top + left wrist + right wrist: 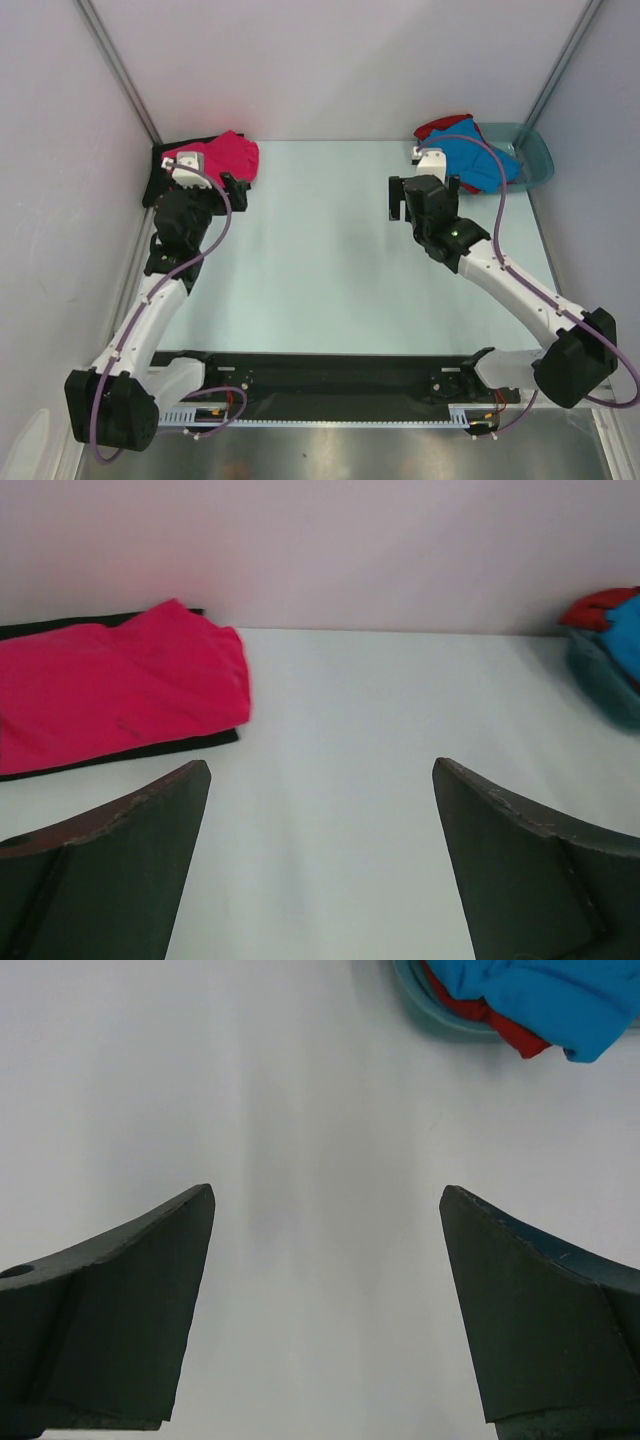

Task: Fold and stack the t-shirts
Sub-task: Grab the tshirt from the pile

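Left gripper and right gripper: released, empty. Blue shirt lies bunched over red shirt in tub. Pink shirt rests on black shirt. Risk: pinching blue shirt may snag red shirt or drag tub.

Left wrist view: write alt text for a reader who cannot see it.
A folded hot pink t-shirt lies on a black t-shirt at the table's far left, by the wall. The left gripper's open fingers frame the foreground.
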Tool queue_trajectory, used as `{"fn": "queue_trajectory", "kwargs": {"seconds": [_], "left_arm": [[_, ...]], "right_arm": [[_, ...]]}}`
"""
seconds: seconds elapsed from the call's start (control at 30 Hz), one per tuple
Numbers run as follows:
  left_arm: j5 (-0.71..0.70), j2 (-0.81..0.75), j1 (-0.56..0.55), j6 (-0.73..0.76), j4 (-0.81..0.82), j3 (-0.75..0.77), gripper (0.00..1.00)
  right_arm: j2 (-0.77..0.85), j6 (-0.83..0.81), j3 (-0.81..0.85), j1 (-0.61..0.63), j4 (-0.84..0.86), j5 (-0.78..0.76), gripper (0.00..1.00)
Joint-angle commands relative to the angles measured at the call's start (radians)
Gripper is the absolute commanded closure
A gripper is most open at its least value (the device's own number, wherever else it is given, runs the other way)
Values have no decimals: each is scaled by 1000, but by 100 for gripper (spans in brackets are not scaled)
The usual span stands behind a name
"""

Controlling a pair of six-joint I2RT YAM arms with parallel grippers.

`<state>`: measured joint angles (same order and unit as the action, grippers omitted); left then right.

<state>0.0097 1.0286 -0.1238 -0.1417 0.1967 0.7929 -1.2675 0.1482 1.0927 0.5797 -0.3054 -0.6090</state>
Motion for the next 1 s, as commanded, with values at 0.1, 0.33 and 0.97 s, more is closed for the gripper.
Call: {"fn": "queue_trajectory", "kwargs": {"seconds": [0.1, 0.33, 0.97], "left_arm": [[361, 11, -5, -212, 35, 80, 0], [558, 177, -7, -360, 116, 154, 0], [742, 375, -8, -401, 239, 199, 0]], "right_arm": [[-43, -126, 64, 0, 168, -116, 0], [-196, 9, 261, -199, 57, 56, 0], [-1027, -12, 1196, -469, -339, 316, 1]]}}
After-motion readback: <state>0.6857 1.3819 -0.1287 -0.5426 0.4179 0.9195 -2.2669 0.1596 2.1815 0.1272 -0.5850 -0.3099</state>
